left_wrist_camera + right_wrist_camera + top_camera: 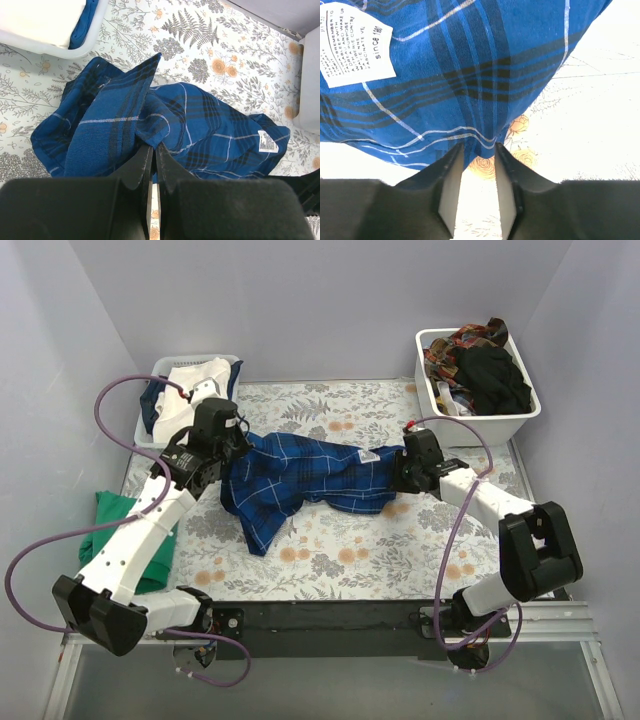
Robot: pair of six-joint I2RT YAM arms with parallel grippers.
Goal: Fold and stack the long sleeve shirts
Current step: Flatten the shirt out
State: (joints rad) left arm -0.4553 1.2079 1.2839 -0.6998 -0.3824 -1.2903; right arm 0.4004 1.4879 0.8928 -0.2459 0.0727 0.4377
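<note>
A dark blue plaid long sleeve shirt (310,475) with thin white lines lies bunched and stretched across the middle of the floral table cloth (340,550). My left gripper (228,458) is at its left end. In the left wrist view the jaws (153,146) are nearly closed on a fold of the shirt (200,125). My right gripper (402,472) is at its right end. In the right wrist view the jaws (479,147) are partly open at a bunched edge of the shirt (470,60) near its white label (355,45).
A white bin (160,370) with white and blue clothes stands at the back left. A second white bin (520,415) with dark and patterned clothes stands at the back right. A green cloth (120,515) lies at the left edge under my left arm.
</note>
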